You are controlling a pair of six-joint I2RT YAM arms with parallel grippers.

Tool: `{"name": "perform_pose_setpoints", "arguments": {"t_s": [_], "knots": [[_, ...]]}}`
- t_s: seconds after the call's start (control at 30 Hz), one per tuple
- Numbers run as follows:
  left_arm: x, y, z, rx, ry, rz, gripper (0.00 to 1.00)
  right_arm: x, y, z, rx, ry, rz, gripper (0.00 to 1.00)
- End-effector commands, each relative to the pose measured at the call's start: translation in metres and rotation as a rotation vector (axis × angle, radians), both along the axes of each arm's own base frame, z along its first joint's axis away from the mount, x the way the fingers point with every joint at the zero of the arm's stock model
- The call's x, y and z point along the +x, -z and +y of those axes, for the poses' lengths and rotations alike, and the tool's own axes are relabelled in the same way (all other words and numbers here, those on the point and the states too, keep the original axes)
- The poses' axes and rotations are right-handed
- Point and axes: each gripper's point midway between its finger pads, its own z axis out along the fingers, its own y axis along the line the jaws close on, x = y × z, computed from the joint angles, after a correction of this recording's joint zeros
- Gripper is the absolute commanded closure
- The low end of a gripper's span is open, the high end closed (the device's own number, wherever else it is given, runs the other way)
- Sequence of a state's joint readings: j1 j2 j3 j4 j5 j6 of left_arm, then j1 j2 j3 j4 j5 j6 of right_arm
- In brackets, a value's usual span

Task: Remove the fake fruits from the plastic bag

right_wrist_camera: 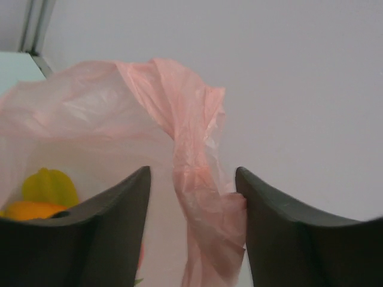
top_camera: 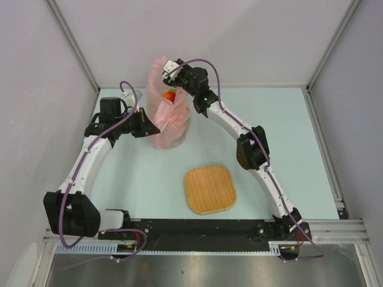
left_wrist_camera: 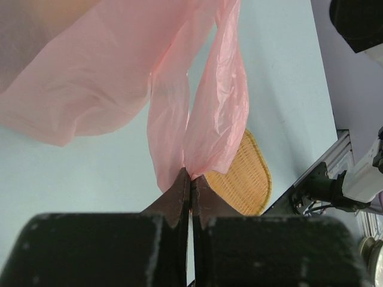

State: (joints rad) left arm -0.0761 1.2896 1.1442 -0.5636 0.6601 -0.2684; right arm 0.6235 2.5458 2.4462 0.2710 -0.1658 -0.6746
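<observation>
Barely started: fruits all inside pink bag upright on counter beyond woven tray, none out yet, left jaws pressed together pinching a bag fold, right jaws spread around twisted handle.

Your left arm reaches forward, left gripper pinched tight on the plastic bag. Your right arm arches far inward, right gripper raised, jaws apart.
</observation>
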Motion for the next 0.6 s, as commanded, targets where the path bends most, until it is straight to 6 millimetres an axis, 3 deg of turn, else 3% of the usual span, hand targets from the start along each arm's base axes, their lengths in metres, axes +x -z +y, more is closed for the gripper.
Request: {"name": "perform_pose_setpoints", "arguments": {"t_s": [0.0,0.07,0.1,0.13,0.17,0.2,0.23,0.27,0.3,0.33,0.37,0.4,0.43,0.47,0.5,0.53,0.57], "knots": [[0.006,-0.021,0.001,0.013,0.018,-0.085,1.00,0.011,-0.047,-0.025,0.066,0.068,-0.132,0.49],[0.024,-0.028,0.003,0.027,0.012,-0.102,1.00,0.013,-0.067,-0.040,0.119,0.086,-0.138,0.68],[0.033,-0.030,0.002,0.029,0.011,-0.105,1.00,0.016,-0.078,-0.051,0.158,0.114,-0.158,1.00],[0.048,-0.054,0.001,0.025,0.008,-0.160,1.00,0.016,-0.089,-0.060,0.188,0.129,-0.175,1.00],[0.067,-0.045,0.000,0.029,0.005,-0.130,1.00,0.018,-0.109,-0.077,0.228,0.154,-0.212,1.00],[0.080,-0.052,-0.002,0.027,0.002,-0.145,1.00,0.021,-0.116,-0.088,0.247,0.179,-0.228,1.00],[0.101,-0.090,-0.004,0.014,-0.004,-0.239,1.00,0.021,-0.126,-0.097,0.252,0.191,-0.251,1.00],[0.118,-0.099,-0.007,0.006,-0.003,-0.266,1.00,0.023,-0.135,-0.108,0.241,0.213,-0.281,1.00],[0.144,-0.089,-0.011,0.004,0.000,-0.251,1.00,0.031,-0.141,-0.129,0.237,0.245,-0.304,1.00],[0.166,-0.138,-0.015,-0.010,-0.002,-0.386,1.00,0.034,-0.154,-0.145,0.248,0.275,-0.335,1.00],[0.181,-0.155,-0.020,-0.014,0.003,-0.444,1.00,0.039,-0.158,-0.160,0.252,0.306,-0.345,1.00],[0.208,-0.146,-0.026,-0.010,0.010,-0.459,1.00,0.049,-0.165,-0.192,0.260,0.367,-0.349,1.00],[0.212,-0.215,-0.029,-0.016,0.024,-0.673,1.00,0.052,-0.170,-0.208,0.272,0.396,-0.347,1.00],[0.207,-0.242,-0.043,-0.038,0.075,-0.772,1.00,0.055,-0.173,-0.225,0.283,0.440,-0.326,1.00],[0.200,-0.280,-0.048,-0.056,0.087,-0.895,1.00,0.051,-0.194,-0.259,0.340,0.506,-0.318,1.00],[0.196,-0.311,-0.051,-0.085,0.082,-1.013,1.00,0.044,-0.206,-0.275,0.370,0.536,-0.304,1.00],[0.187,-0.327,-0.059,-0.100,0.091,-1.071,1.00,0.053,-0.176,-0.286,0.345,0.570,-0.212,1.00]]}}
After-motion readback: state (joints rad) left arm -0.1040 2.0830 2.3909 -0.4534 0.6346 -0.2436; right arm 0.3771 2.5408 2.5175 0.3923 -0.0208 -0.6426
